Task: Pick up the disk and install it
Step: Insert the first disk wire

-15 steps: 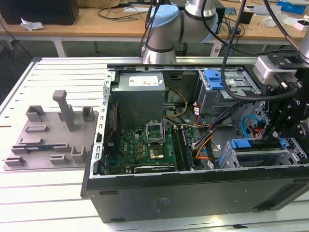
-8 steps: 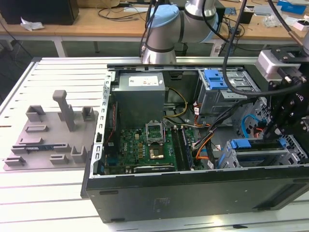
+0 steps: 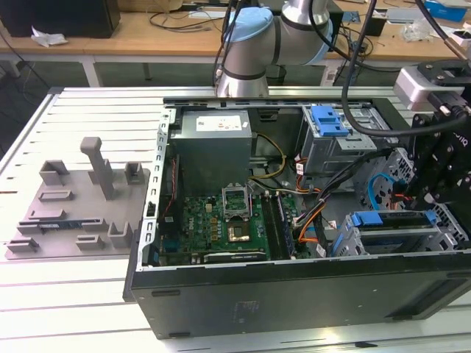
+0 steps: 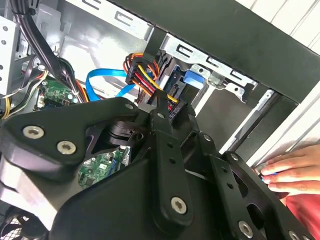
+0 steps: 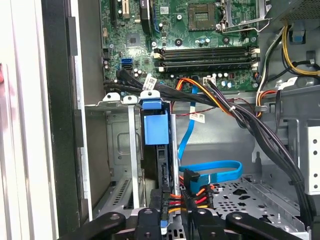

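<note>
The computer case [image 3: 294, 294] lies open on the bench [image 3: 73, 294], motherboard [image 3: 221, 220] exposed. In the exterior view the arm's head sits at the view's right edge, over the lower drive cage [image 3: 397, 235]. The disk [image 3: 394, 219], blue bracket uppermost, stands seated edge-on in that cage; in the first wrist view its blue tab [image 5: 156, 127] rises between the cage rails. The gripper [image 5: 167, 222] is down at the disk's connector end, next to the bundle of orange, red and yellow power leads [image 5: 192, 197] and the blue data cable [image 5: 210, 170]. Its jaws are part open. A person's hand [image 4: 295, 172] rests outside the case wall in the second wrist view.

Judgement: the work stands at final seating. Pressure should run straight along the rails, and the leads must stay clear of the slot.
</note>
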Motion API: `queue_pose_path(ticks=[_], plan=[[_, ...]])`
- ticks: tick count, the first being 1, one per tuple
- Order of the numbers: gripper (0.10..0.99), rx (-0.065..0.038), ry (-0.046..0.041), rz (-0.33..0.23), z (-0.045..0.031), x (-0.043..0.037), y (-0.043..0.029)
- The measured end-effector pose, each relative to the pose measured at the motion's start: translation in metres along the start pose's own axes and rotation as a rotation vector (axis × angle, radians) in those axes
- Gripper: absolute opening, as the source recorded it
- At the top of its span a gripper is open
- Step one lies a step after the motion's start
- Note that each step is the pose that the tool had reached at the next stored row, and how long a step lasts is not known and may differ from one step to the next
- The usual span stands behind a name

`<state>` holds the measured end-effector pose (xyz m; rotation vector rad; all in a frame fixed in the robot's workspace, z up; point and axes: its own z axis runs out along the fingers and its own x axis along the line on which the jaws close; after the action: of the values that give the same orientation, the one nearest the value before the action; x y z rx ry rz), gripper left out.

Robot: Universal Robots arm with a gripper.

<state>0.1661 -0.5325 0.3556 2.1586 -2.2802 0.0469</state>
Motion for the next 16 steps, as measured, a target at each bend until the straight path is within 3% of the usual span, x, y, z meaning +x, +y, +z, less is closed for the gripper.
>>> queue_pose_path(ticks=[7, 8, 10, 16], plan=[[0.302, 0.000, 0.0001, 0.000, -0.0001, 0.0000, 0.0002], [0.290, 0.000, 0.0001, 0.000, -0.0001, 0.0000, 0.0002], [0.165, 0.000, 0.0001, 0.000, -0.0001, 0.0000, 0.0004], [0.165, 0.000, 0.0001, 0.000, -0.0001, 0.0001, 0.0007]])
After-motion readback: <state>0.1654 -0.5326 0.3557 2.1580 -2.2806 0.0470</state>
